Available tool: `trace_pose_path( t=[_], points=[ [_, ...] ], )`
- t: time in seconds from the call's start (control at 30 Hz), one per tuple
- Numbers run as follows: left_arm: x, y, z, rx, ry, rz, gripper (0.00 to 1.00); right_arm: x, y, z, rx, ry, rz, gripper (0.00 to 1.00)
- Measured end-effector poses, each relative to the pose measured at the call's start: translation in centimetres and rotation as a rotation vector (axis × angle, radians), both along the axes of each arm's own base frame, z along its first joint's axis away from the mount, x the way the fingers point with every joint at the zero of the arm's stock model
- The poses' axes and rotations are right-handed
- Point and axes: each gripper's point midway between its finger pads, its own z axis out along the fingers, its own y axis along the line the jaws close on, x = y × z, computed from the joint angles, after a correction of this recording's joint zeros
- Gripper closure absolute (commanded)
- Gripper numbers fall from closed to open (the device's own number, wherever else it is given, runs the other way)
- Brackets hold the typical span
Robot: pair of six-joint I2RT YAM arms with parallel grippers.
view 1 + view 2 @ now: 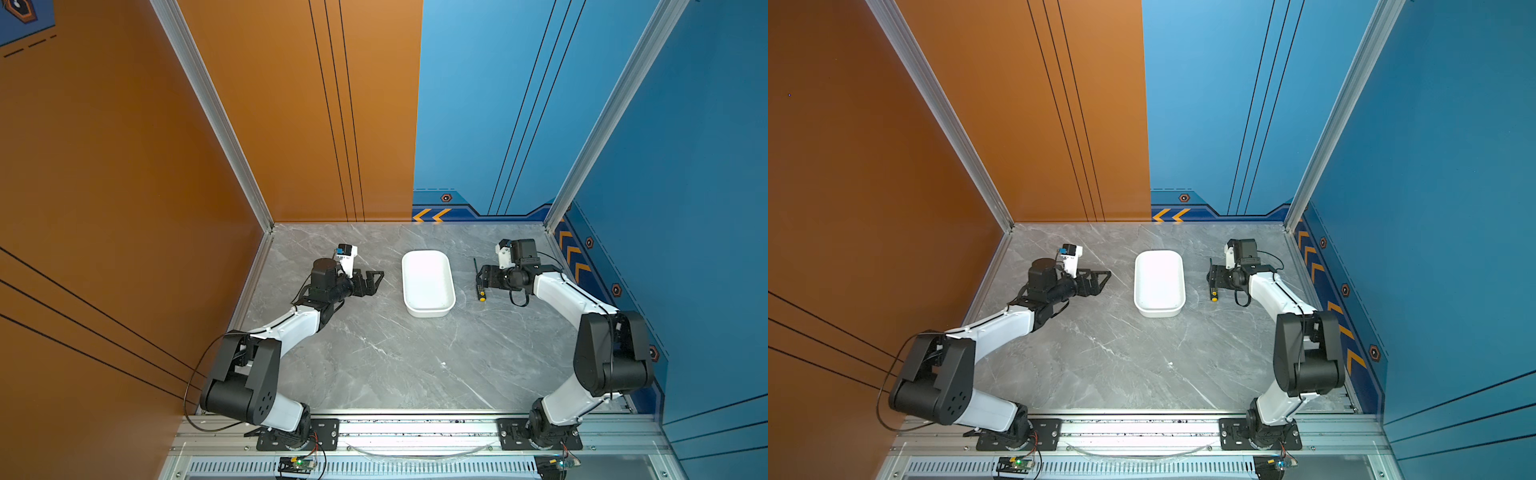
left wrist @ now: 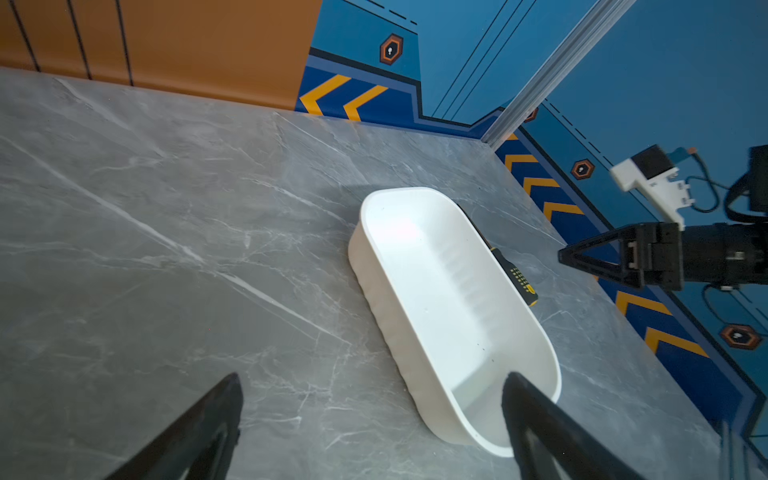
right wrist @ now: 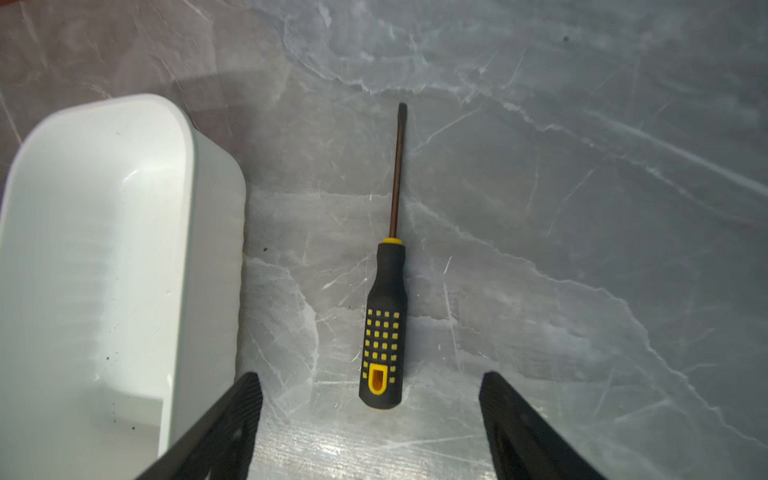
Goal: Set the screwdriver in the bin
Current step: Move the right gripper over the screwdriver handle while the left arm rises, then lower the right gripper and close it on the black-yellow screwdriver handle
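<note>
Screwdriver [image 3: 386, 316]: laid flat on the table [image 1: 374, 353], just beside the bin [image 1: 428, 282], outside it. Right tool [image 3: 370, 415]: spread apart above the handle, nothing gripped. Left tool [image 2: 370, 419]: spread apart, nothing held.

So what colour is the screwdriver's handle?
Black with a grid of yellow dots and a yellow slot near the end, clearest on the screwdriver in the right wrist view.
</note>
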Motion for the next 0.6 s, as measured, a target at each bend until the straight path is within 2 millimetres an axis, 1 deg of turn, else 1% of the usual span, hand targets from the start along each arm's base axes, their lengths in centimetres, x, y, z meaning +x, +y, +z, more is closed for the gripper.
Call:
trace_pose_path(
  t=[0.07, 0.13, 0.4, 0.6],
  points=[
    [0.0, -0.8, -0.1, -0.029, 0.028, -0.030, 0.02, -0.3, 0.6, -1.2, 0.001, 0.053, 0.006, 0.20],
    [-0.1, -1.5, -0.3, -0.055, 0.052, -0.056, 0.02, -0.4, 1.0, -2.0, 0.004, 0.092, 0.005, 0.21],
    [0.1, -2.9, -1.3, -0.128, 0.148, -0.111, 0.02, 0.7, 1.1, -3.2, -0.002, 0.152, -0.016, 0.23],
    [0.1, -3.7, -2.3, -0.158, 0.210, -0.137, 0.02, 1.2, 0.9, -3.9, -0.023, 0.190, -0.022, 0.24]
  ],
)
